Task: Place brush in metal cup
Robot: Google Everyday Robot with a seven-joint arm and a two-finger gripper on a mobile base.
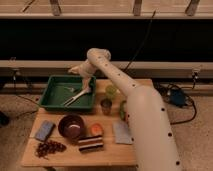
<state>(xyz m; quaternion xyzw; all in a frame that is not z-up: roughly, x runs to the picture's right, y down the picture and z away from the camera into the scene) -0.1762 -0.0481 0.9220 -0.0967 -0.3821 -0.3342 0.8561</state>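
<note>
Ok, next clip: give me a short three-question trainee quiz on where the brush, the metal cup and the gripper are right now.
1. Where is the gripper?
2. True or false: the long pale cream brush already stands in the small dark grey metal cup.
3. The brush lies: A) in the rectangular green plastic tray; B) beside the metal cup; C) clamped in the gripper.
Key: 1 low over the tray, by the brush's upper end, open; 2 false; 3 A.

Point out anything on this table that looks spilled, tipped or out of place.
Nothing stands out. The brush lies flat in the green tray, the metal cup stands upright just right of it, and the hand hovers open over the tray's far right corner.
</note>
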